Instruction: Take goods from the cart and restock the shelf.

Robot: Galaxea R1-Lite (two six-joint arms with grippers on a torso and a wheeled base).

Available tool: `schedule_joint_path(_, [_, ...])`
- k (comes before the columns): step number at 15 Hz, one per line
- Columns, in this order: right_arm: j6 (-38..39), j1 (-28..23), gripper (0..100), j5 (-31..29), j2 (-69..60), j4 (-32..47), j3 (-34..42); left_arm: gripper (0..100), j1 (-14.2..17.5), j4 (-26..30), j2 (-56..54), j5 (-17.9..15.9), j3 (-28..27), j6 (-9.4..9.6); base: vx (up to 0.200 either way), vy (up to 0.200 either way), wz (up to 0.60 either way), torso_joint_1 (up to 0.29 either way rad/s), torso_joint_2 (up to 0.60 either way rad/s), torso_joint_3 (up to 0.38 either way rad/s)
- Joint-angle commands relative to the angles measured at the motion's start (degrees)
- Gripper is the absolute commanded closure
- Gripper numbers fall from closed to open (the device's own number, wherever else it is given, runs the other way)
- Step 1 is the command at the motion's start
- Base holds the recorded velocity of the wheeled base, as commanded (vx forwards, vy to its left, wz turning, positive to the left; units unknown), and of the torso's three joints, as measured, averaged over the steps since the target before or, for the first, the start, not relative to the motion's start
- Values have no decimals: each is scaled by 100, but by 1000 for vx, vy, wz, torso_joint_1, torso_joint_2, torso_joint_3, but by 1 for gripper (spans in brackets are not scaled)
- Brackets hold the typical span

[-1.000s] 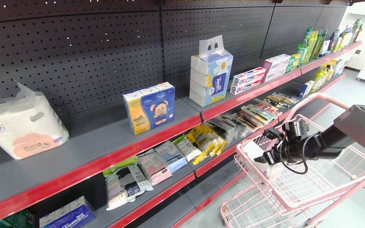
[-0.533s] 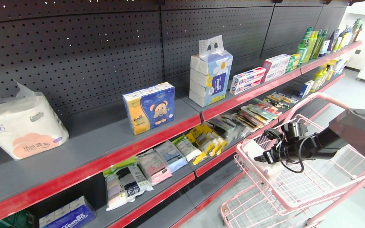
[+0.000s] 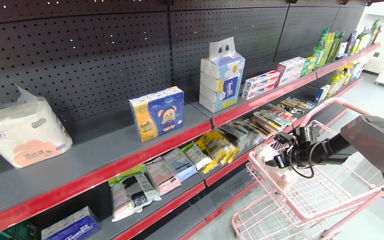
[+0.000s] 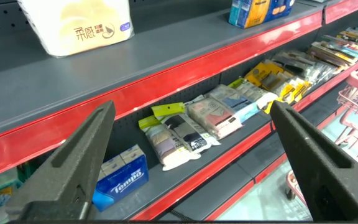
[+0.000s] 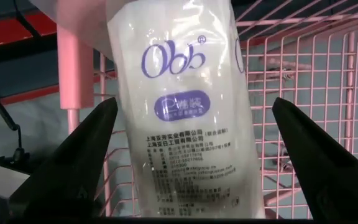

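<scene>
A white plastic-wrapped tissue pack stands in the front corner of the pink wire cart, at the lower right of the head view. My right gripper is inside the cart, right at the pack. In the right wrist view the pack stands between the spread fingers of the right gripper, which is open, with a gap on both sides. My left gripper is open and holds nothing, in front of the lower shelf.
The grey, red-edged upper shelf carries a toilet roll pack, a blue tissue pack, a tall tissue pack and toothpaste boxes, with bare gaps between them. Bagged goods lie on the shelf below.
My right arm has pushed a little farther into the cart toward the white pack. The shelf goods have not moved.
</scene>
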Motion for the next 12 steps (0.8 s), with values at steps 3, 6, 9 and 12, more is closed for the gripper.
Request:
schedule_joint_path(3, [-4, -15, 0, 2, 312, 251, -470, 0, 5, 0, 5, -1, 0, -1, 0, 0, 0, 0, 0, 0])
schedule_joint_path(6, [-4, 2, 0, 2, 514, 269, -804, 0, 5, 0, 5, -1, 0, -1, 0, 0, 0, 0, 0, 0])
schedule_joint_path(9, [-12, 2, 0, 11, 558, 515, -936, 0, -4, 0, 5, -1, 0, -1, 0, 0, 0, 0, 0, 0])
schedule_joint_path(12, [-12, 2, 0, 19, 664, 533, -1015, 0, -4, 0, 5, -1, 0, -1, 0, 0, 0, 0, 0, 0])
